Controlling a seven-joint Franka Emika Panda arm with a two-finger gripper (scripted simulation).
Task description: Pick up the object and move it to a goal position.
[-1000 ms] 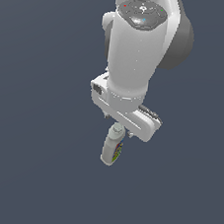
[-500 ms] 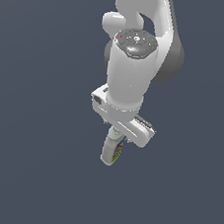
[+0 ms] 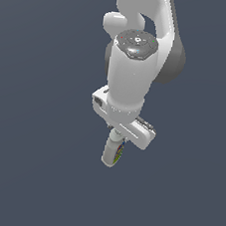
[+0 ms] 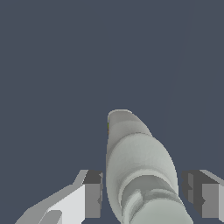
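One bottle (image 3: pixel 113 151) between the tool's open fingers, standing below the arm (image 3: pixel 132 72), plain grey backdrop all round

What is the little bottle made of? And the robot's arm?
The bottle looks like pale grey-white plastic with a matte finish, its ribbed cap showing in the wrist view, and it carries a multicoloured label, maybe paper. The arm looks like smooth, slightly glossy white plastic or painted metal, since soft highlights show on it. These are renders, so this is a guess.

Light: even, soft, from above; arm (image 3: pixel 133 67) top bright.
Shadows: none cast on backdrop.
Sharpness: slightly soft, low-resolution renders.
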